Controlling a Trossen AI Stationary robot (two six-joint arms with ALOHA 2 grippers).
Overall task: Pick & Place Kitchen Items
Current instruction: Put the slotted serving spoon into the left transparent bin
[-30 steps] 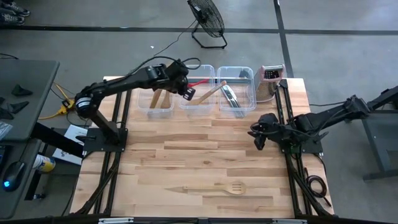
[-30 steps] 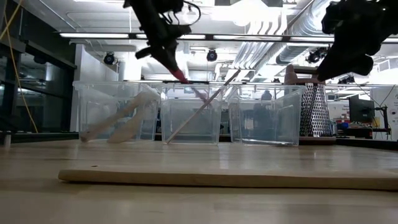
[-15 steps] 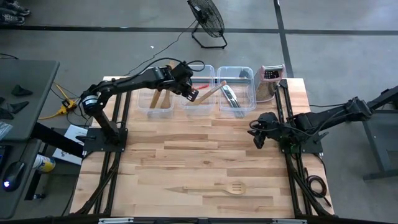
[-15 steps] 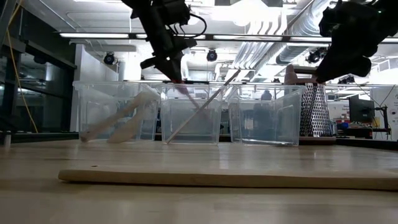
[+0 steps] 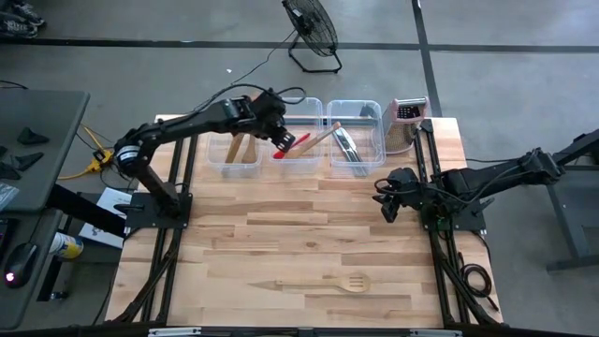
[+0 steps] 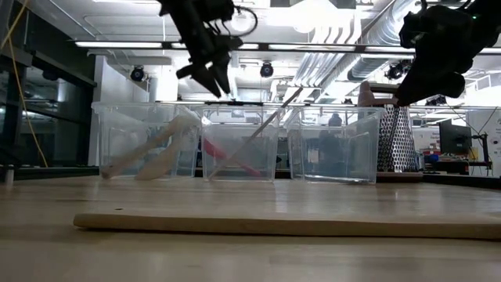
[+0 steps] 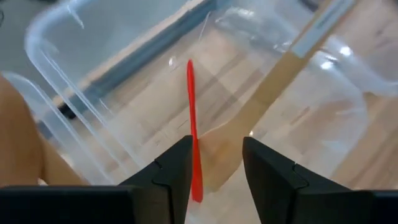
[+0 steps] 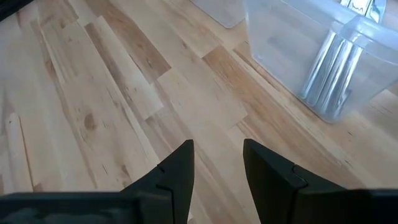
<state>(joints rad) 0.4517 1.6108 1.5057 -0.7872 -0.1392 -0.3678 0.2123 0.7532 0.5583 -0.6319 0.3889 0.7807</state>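
My left gripper [image 5: 279, 132] hangs open above the middle clear tub [image 5: 298, 159], its fingers apart in the low view [image 6: 213, 78]. The red spatula [image 6: 232, 157] lies slanting inside that tub, below the fingers and apart from them [image 7: 191, 118]. A pale wooden spoon [image 7: 267, 93] leans in the same tub with its handle over the rim. A wooden slotted spatula [image 5: 323, 282] lies flat near the table's front edge. My right gripper [image 5: 387, 202] waits open above bare wood at the right [image 8: 217, 168].
The left tub [image 5: 234, 152] holds wooden utensils. The right tub [image 5: 357, 140] holds silver metal ones [image 8: 329, 68]. A metal box grater [image 5: 405, 122] stands at the far right corner. Bare tabletop [image 5: 281, 225] spreads between the tubs and the slotted spatula.
My left gripper has opened above the middle tub and let go of the red spatula. The spatula has fallen from the fingers and now lies slanting inside the tub.
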